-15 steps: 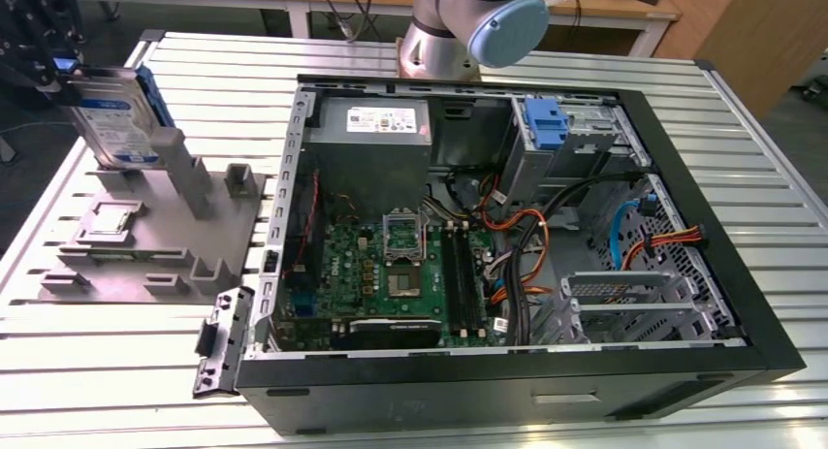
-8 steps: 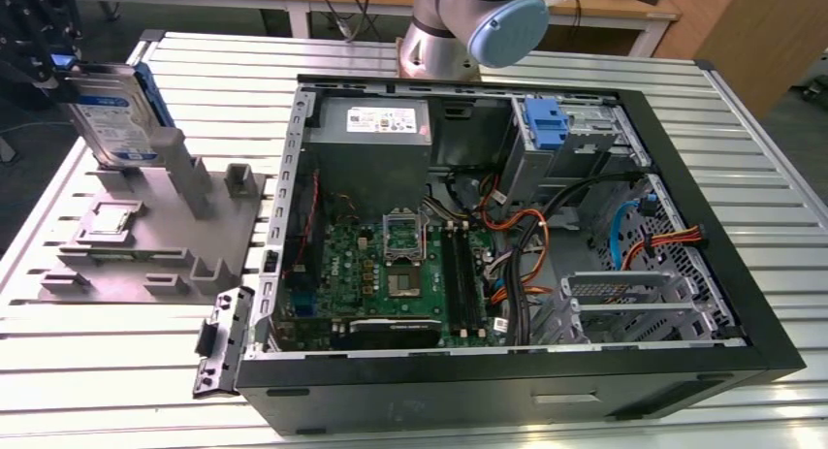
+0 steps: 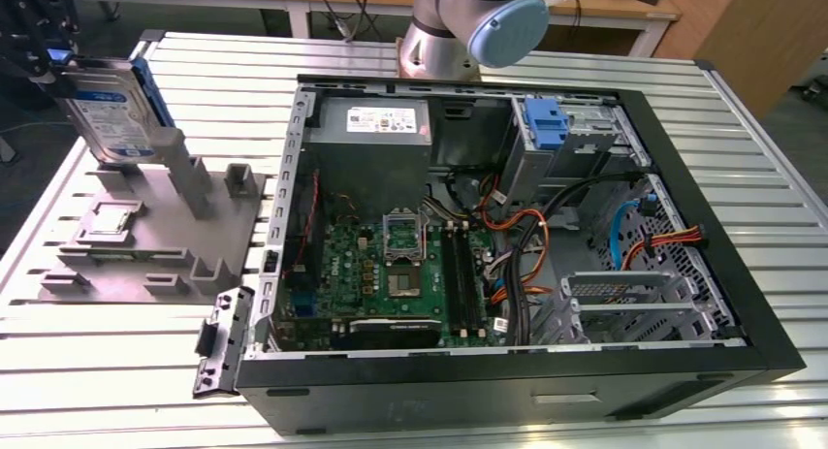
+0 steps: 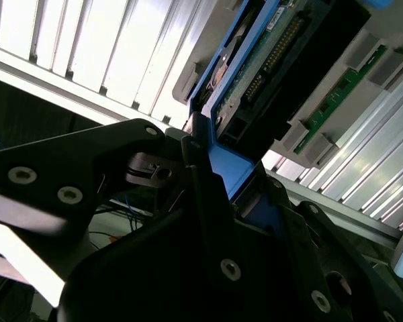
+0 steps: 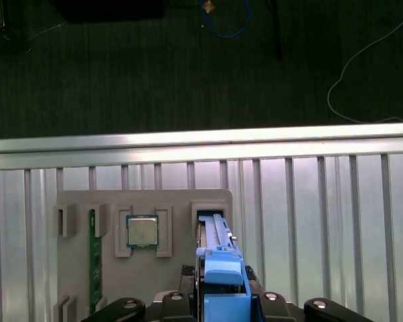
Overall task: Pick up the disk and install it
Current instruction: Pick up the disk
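The disk (image 3: 114, 114) stands upright on edge at the exterior view's far left, over the grey fixture plate (image 3: 143, 245). It is silver-grey with a white-and-blue label and a blue bracket along its side. My black gripper (image 3: 42, 53) is shut on its upper end. In the first wrist view the blue bracket (image 5: 221, 265) runs edge-on between my fingers, above a rectangular slot (image 5: 211, 216) in the fixture. The second wrist view shows the disk's (image 4: 255, 74) green circuit-board underside and the blue bracket (image 4: 232, 171) clamped in my gripper (image 4: 218, 184).
An open computer case (image 3: 518, 371) lies to the exterior view's right of the fixture, with a motherboard (image 3: 388, 274), a grey power-supply box (image 3: 375, 124), an upright blue carrier (image 3: 550, 129) and a metal drive cage (image 3: 634, 294). The fixture holds a processor chip (image 5: 142, 231) and a memory stick (image 5: 92, 261).
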Robot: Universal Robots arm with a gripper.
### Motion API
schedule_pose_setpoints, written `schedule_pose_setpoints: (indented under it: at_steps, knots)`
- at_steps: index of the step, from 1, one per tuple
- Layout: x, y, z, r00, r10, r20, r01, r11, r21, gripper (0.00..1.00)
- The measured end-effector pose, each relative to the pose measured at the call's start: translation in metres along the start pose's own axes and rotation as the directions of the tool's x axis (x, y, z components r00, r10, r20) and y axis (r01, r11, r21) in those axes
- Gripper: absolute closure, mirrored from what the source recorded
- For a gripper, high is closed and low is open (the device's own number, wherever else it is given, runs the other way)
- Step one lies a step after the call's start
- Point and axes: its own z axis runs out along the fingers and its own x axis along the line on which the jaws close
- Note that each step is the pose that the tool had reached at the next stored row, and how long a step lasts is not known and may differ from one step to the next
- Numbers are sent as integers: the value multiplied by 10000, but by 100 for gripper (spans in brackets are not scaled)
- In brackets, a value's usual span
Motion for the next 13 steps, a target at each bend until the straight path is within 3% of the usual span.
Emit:
schedule_pose_setpoints:
  at_steps: [13]
  knots:
    - [-1,0,-29,10000,0,-1,0,10000,-2,64]
